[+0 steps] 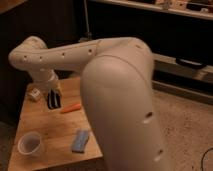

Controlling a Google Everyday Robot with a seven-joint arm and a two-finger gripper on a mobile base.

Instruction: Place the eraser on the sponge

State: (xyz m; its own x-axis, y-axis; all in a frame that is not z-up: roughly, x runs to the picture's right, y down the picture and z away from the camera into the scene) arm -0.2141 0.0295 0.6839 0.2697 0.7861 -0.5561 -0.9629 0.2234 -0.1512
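Eraser is the tricky bit: I can't pick out the small black rectangular eraser with pale stripes as its own thing anywhere on the wood. The only dark, pale-streaked shape is at the tip of the arm. That's where the robot's dark hand (54, 100) hangs high over the rear left part of the pale wooden tabletop (50, 127), and block and hand merge into one dark shape there. So whether the hand is spread, closed or clamped on something, I cannot tell.

The flat blue-grey rectangular sponge (80, 141) lies near the front edge of the tabletop, well apart from the hand, with its right end near the big arm shell. Between hand and sponge, just right of the hand, a thin orange marker-like stick (71, 107) lies at a slant. A white plastic cup (30, 144) stands upright at the front left corner, left of the sponge and not touching it. A small pale cube-ish object (35, 94) sits near the left edge beside the hand; I can't make out what it is.

The bulky white robot arm (120, 90) fills the middle and right, hides the right part of the tabletop and gets cut off at the bottom edge. Dark shelving (150, 25) stands behind, with speckled floor (190, 125) at right.
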